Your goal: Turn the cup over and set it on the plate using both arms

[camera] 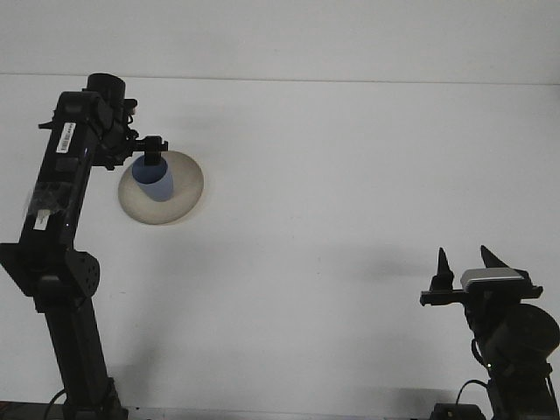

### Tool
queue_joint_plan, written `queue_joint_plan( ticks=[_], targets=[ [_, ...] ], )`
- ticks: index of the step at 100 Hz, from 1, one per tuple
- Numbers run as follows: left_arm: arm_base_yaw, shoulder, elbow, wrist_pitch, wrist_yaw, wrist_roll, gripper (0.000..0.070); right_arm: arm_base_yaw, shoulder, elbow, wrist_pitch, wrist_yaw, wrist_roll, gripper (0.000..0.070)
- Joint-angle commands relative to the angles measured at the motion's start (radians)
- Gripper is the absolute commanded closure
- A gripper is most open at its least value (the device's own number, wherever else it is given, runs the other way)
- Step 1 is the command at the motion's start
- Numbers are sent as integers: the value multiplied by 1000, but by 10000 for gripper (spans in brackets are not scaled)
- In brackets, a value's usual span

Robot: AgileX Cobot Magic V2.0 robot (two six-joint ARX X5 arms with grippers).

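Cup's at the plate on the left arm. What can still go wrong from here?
1. Left gripper sits right at the blue cup rim; pulling away may drag or tip it.
2. The cup stands near the plate's middle, but a nudge could still shift it.
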Motion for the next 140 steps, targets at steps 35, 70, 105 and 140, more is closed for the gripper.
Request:
queue_joint_plan(
  ticks=[35, 70, 105, 140],
  targets=[
    [-1, -166, 41, -17, 3, -37, 237, -1, 1, 3, 10, 1, -8, 220],
    [-27, -504, -308, 34, 3, -39, 237, -1, 1, 3, 10, 1, -8, 220],
    [-51, -1007, -903, 339, 3, -74, 237, -1, 1, 3, 10, 1, -8, 220],
    [-53, -1540, -1470, 810, 4, -54, 238, -1, 1, 3, 9, 0, -7, 220]
  ],
)
